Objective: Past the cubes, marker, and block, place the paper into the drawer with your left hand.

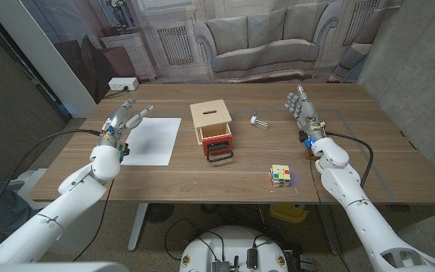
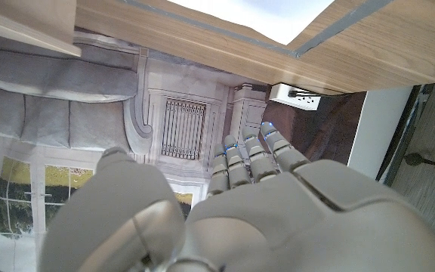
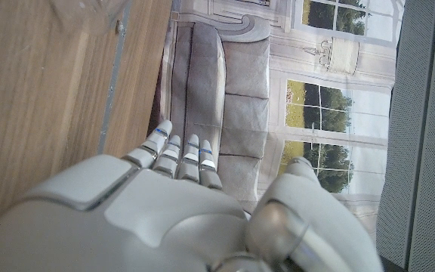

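Left hand (image 1: 121, 121) hovers empty beside paper (image 1: 152, 140).

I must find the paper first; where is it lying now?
In the head view, the paper lies flat on the table's left side, between the left robot hand and the wooden drawer box.

Paper (image 1: 152, 140) on bench (image 1: 368, 162), left side. Box (image 1: 211, 121) in middle, drawer (image 1: 217, 140) pulled out toward robot. Small thing, maybe marker (image 1: 260, 120), right of box. Cube (image 1: 280, 175) near front, right of drawer. Left hand (image 1: 121, 121) beside paper; right hand (image 1: 300, 107) far right.
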You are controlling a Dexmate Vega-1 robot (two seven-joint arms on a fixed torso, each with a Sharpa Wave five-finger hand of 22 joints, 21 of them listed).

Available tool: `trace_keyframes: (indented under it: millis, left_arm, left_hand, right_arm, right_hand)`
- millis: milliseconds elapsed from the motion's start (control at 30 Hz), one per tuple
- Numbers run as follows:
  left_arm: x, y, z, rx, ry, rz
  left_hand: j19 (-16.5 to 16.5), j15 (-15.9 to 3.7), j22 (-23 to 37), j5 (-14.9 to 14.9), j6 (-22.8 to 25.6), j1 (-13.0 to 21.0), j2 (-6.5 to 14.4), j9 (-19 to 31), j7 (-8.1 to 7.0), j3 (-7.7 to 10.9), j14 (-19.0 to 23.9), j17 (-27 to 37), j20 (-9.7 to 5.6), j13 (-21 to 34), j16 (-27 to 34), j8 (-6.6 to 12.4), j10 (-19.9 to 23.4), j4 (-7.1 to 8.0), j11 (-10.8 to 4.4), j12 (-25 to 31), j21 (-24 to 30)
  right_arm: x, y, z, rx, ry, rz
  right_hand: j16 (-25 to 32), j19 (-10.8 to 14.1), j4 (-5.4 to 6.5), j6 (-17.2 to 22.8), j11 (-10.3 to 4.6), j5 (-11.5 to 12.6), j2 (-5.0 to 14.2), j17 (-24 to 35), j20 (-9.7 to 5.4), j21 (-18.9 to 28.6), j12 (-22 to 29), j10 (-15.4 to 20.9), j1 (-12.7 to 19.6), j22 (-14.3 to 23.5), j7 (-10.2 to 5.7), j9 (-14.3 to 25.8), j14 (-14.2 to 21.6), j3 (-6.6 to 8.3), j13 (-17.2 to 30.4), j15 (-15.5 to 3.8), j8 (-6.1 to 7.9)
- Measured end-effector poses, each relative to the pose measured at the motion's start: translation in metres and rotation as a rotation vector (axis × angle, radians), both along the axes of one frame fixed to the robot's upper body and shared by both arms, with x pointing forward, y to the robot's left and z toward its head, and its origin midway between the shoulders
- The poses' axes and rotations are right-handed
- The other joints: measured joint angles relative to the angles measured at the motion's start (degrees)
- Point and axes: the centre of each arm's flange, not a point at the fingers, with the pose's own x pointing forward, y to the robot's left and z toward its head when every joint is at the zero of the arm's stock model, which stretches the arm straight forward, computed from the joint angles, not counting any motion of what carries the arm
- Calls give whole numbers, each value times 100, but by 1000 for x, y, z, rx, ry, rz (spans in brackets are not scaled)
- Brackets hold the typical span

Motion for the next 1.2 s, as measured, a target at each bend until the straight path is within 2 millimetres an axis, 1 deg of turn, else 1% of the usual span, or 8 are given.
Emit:
trace_keyframes:
  millis: [67,333,600,633,733,867,1100,1200]
  left_arm:
    - [0,-4,4,7,-4,-1]
    - [2,-7,8,44,24,20]
    - [5,-6,8,74,80,35]
    - [4,-9,12,82,78,32]
    - [4,-9,14,89,91,35]
    - [5,-10,14,97,108,39]
    - [6,-10,13,112,139,55]
    - [6,-14,15,124,144,57]
  left_hand:
    - [-2,12,0,0,0,0,0,0,0,0,12,0,2,0,0,0,0,0,0,0,-40]
    - [-44,18,14,45,42,52,-8,-1,42,18,18,0,21,0,0,0,13,-16,-13,0,-44]
    - [-44,18,14,45,61,62,-14,-1,20,2,18,0,21,-1,-22,0,30,-31,-31,0,-44]
    - [-44,18,14,45,61,97,-9,-1,20,2,18,0,21,-1,-36,0,30,-31,-30,-16,-44]
    - [-43,18,13,45,61,98,-9,-1,20,-22,18,0,21,-1,-44,-2,30,-55,-30,-45,-44]
    - [-43,-3,13,45,61,142,-54,-1,20,-39,-3,0,21,-1,-44,-57,-7,-72,-23,-45,-44]
    - [-65,18,-3,45,61,166,-77,-1,20,-63,-24,0,-1,-1,-44,-57,-14,-95,-30,-79,-87]
    - [-64,18,-2,45,61,210,-122,-1,20,-63,-24,0,-1,-1,-73,-57,-13,-95,-30,-79,-87]
  right_arm:
    - [0,0,0,0,0,-1]
    - [0,3,0,-3,6,-4]
    - [0,4,1,-6,7,-4]
    - [0,4,1,-6,7,-6]
    - [0,4,2,-7,5,-6]
    - [-1,4,3,-9,5,-7]
    - [-2,3,3,-13,4,-10]
    - [-3,1,4,-14,3,-14]
  right_hand:
    - [0,0,0,0,0,0,0,0,0,0,0,0,0,0,0,0,0,0,0,0,0]
    - [0,0,0,0,0,0,0,0,0,-21,0,0,0,0,0,0,0,0,0,0,0]
    - [0,30,-16,32,0,0,0,0,31,-42,0,0,0,0,-31,0,22,-16,0,-22,0]
    - [0,30,-16,32,0,0,0,0,31,-42,0,0,0,0,-31,0,22,-16,0,-22,0]
    - [0,30,-16,32,0,0,2,0,31,-42,0,0,2,0,-31,0,22,-16,0,-22,0]
    - [0,30,-16,32,0,0,23,0,31,-68,0,0,23,0,-31,0,22,-16,0,-22,0]
    - [0,61,-16,31,0,0,23,0,0,-68,0,0,23,0,-31,0,10,-16,0,-34,0]
    - [0,61,-16,31,0,0,23,0,0,-68,0,0,23,0,-31,0,10,-16,0,-34,0]
